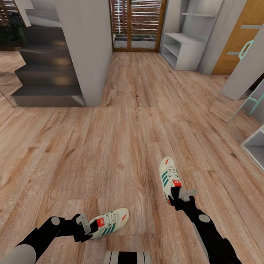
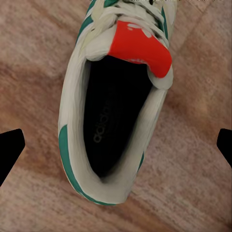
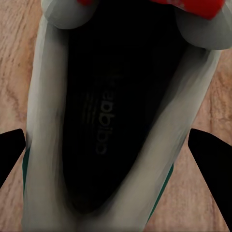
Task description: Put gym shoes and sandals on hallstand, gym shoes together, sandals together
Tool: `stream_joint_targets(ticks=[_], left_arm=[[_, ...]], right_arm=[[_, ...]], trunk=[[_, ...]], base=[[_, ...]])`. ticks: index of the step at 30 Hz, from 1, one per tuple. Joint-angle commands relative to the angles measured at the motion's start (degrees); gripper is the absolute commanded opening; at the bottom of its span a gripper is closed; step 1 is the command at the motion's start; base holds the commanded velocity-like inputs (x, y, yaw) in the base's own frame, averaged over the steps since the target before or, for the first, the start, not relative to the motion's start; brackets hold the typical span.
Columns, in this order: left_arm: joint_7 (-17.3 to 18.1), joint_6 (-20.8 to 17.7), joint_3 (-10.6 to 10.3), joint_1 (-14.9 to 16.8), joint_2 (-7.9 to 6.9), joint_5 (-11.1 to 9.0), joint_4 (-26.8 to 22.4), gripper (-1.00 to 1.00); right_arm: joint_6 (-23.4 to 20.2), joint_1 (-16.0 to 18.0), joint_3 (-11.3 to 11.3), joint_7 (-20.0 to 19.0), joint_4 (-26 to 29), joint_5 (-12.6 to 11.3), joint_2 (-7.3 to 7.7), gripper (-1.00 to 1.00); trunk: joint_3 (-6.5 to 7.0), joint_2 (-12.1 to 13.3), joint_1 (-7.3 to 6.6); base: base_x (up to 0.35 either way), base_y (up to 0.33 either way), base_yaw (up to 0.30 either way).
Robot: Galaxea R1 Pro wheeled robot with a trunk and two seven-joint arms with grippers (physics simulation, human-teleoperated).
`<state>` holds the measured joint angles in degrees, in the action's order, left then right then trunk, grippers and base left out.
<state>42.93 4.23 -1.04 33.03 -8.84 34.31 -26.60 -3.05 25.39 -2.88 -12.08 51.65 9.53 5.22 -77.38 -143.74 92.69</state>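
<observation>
Down at seven o'clock in the head view, my left gripper [image 1: 87, 230] sits at the heel of one gym shoe [image 1: 110, 222]; at five o'clock my right gripper [image 1: 178, 198] meets the heel of the other gym shoe [image 1: 168, 178]. Only the first lies on the corridor floor [image 1: 120, 139], the hallstand [image 1: 184, 50] far off at one o'clock. From the left wrist, that sneaker [image 2: 116, 111] lies between spread fingers [image 2: 10, 150], untouched. From the right wrist, the shoe [image 3: 116, 121] is gripped between the fingers [image 3: 210, 152].
</observation>
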Motion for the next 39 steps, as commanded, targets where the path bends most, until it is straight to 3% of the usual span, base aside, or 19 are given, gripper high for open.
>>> stream_joint_targets(ticks=[1,7,11,15,23,31,39], left_arm=[[0.01,0.44,-0.1,0.01,-0.01,0.49,-0.07,1.0],[-0.04,-0.65,-0.15,0.08,0.13,0.99,-2.53,1.0],[-0.03,-4.45,0.04,-0.11,0.14,5.3,-5.77,1.0],[-0.04,-5.92,0.22,-0.59,0.18,7.6,-8.2,1.0],[0.04,-6.03,0.25,-0.88,0.15,7.94,-8.52,1.0],[0.07,-5.73,0.25,-0.94,0.2,7.96,-7.92,1.0],[0.05,-5.7,0.11,-0.87,0.16,8.02,-8.27,1.0]], right_arm=[[-0.25,0.01,-0.19,-0.41,0.12,0.54,-0.04,-1.0],[-0.24,0.01,-0.19,-0.41,0.12,0.56,-0.04,-1.0],[-0.23,0.01,-0.19,-0.41,0.16,0.57,-0.04,-1.0],[-0.21,0.01,-0.19,-0.41,0.17,0.57,-0.04,-1.0],[-0.23,0.01,-0.19,-0.41,0.2,0.56,-0.04,-1.0],[-0.23,0.01,-0.19,-0.41,0.53,0.58,-0.04,-1.0],[-0.23,0.01,-0.19,-0.41,0.56,0.58,-0.04,-1.0]], trunk=[[-0.07,-0.02,-0.01],[-0.12,-0.02,-0.01],[-0.12,-0.02,-0.01],[-0.12,-0.02,-0.01],[-0.16,-0.02,-0.01],[-2.52,-0.12,0.2],[-3.1,-0.14,0.22]], base=[[0.0,0.0,0.0],[0.0,0.0,0.0],[0.0,0.0,0.0],[0.0,0.0,0.0],[0.0,0.0,0.0],[0.0,0.0,0.0],[0.0,0.0,0.0]])
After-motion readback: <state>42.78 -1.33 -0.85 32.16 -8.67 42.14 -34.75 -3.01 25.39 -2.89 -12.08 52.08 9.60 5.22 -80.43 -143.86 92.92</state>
